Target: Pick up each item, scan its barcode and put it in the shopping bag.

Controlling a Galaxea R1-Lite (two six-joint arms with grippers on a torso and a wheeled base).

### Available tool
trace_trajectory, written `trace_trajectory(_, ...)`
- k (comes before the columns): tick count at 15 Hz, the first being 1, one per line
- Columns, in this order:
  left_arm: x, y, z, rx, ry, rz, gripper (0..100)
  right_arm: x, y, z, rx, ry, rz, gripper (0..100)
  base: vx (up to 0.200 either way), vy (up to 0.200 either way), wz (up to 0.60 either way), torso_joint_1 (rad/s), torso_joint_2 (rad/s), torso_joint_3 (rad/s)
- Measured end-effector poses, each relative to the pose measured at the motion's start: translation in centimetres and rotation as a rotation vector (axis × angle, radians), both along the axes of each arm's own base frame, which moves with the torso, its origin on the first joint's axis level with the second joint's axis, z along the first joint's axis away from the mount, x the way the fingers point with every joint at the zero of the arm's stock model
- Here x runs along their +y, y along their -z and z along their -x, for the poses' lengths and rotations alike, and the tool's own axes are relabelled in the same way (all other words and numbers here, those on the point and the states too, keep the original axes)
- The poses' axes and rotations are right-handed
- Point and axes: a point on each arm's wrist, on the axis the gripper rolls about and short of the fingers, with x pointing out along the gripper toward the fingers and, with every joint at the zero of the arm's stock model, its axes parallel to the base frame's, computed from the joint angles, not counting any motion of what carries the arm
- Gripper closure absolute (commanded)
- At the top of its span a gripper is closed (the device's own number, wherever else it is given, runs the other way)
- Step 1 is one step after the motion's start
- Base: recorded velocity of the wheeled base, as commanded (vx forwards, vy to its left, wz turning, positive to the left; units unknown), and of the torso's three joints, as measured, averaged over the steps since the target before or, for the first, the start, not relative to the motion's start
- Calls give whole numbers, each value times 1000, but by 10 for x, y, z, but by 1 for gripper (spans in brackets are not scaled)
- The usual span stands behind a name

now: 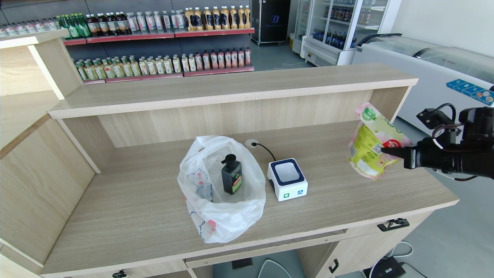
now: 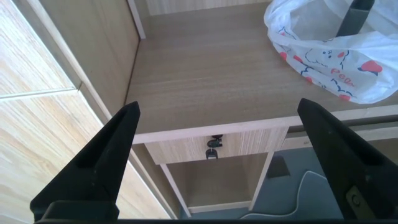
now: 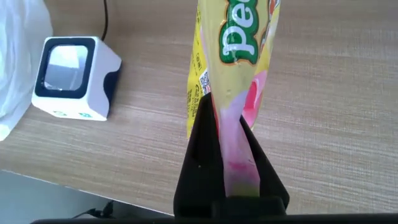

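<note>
**R gripper**: fingers clamped tight on one end of the pouch. The arm comes in from the right, approx. level.

**Pouch:** yellow-green and pink, held tilted over the right end of the counter. Its broad printed face is turned toward the head cam, and a small square code sits just beside the fingertips.

**Scanner**: white cube w/ dark-rimmed window facing up. It rests on the counter left of the pouch and apart from it. Its cable runs back to a grommet in the counter top.

**Bag**: thin white plastic w/ red and blue print, mouth open, just beside the scanner's left side. A dark pump bottle stands upright inside.

**L gripper**: fingers spread wide, nothing between them. It hangs off the counter's front edge near the left end, above a drawer lock that sits just under that edge. The bag lies off to one side of it.

**Background:** shelves of bottles behind the counter.
</note>
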Motion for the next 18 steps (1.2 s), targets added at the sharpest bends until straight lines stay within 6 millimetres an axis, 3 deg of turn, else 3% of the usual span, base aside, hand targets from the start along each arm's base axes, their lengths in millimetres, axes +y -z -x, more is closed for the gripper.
trace_trajectory(5,0,0,0,0,-1,0,0,8,-29,32,-102,-217,-73,100,0,0,0,0,0,0)
trace_trajectory(9,0,0,0,0,0,0,0,15,-55,71,-194,-443,-134,100,0,0,0,0,0,0)
trace_trajectory(18,0,0,0,0,0,0,0,54,-109,135,-300,-609,-188,100,0,0,0,0,0,0)
